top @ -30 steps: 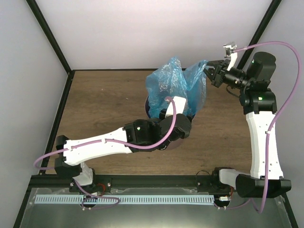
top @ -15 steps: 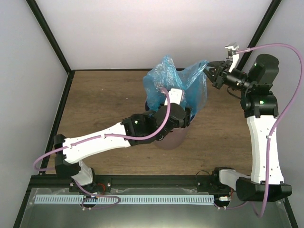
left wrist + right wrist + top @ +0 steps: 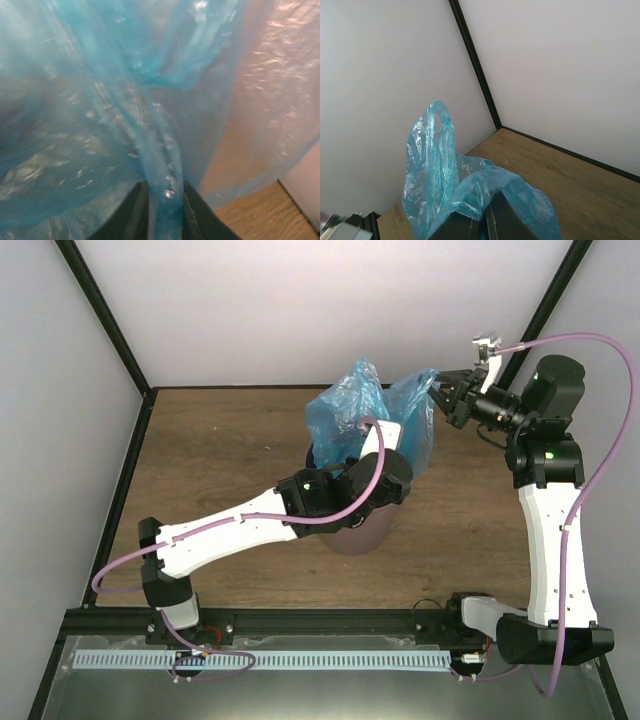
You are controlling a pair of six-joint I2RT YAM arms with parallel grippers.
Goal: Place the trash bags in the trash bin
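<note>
Top view, bag: your trash bag point(image 3: 375, 415) is billowing over the mouth of the trash bin point(image 3: 362, 532) on the table point(image 3: 220, 450). How much of it is lying inside is hidden.
Top view, right side: your right gripper point(image 3: 441, 393) is pinching the bag's upper corner with its jaws closed on the film. It is holding the corner high, probably to stretch the bag clear of the rim.
Top view, left side: your left arm point(image 3: 250, 520) is reaching into the bag from the near side, and the film is covering its fingertips.
Left wrist, grip: your left gripper point(image 3: 161, 210) is clamping a twisted pleat of film between narrowly set jaws, likely for pushing it down into the bin.
Left wrist, look: thin, glossy, see-through blue plastic is filling nearly the whole frame.
Right wrist, look: crinkled film is bunching over the closed fingers, and a tall loop is rising on the left.
</note>
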